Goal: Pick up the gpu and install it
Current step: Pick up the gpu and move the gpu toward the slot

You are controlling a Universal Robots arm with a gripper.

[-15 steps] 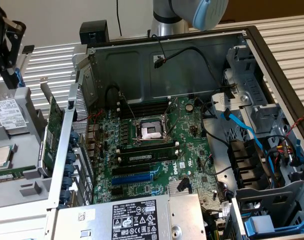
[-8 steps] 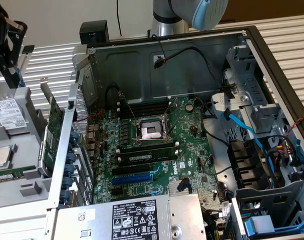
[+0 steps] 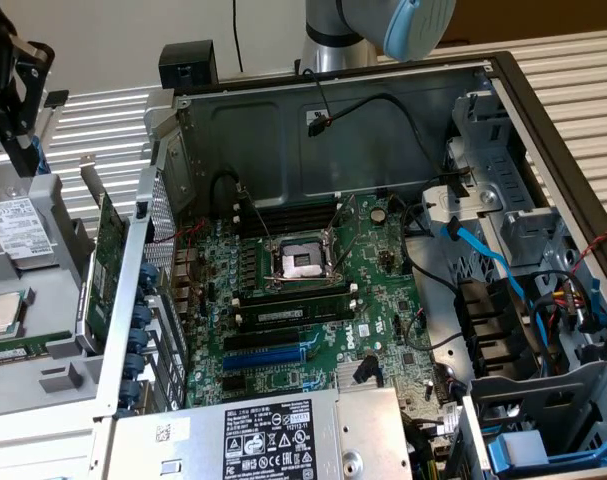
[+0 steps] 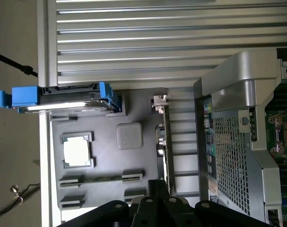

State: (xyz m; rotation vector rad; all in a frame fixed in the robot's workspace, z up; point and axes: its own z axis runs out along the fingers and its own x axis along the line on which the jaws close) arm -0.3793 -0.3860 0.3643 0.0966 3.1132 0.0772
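Observation:
The gpu (image 3: 105,268) is a thin green card standing on edge at the side of the grey tray (image 3: 58,375) nearest the computer case, beside the case's perforated rear wall. In the wrist view the gpu (image 4: 165,146) shows edge-on, its silver bracket (image 4: 160,101) at one end. My black gripper (image 3: 21,150) hangs high over the tray at the exterior view's left, well above the card and apart from it. Its fingers are shut with nothing between them. In the wrist view the gripper (image 4: 157,189) sits close to the line of the card's edge.
The open computer case (image 3: 503,75) holds the large green motherboard (image 3: 313,300), with blue slots (image 3: 268,355) near the power supply (image 3: 273,435). The tray also carries a hard drive (image 3: 18,232) in a blue bracket (image 4: 63,97), a processor (image 3: 1,312) and a memory stick (image 3: 18,350).

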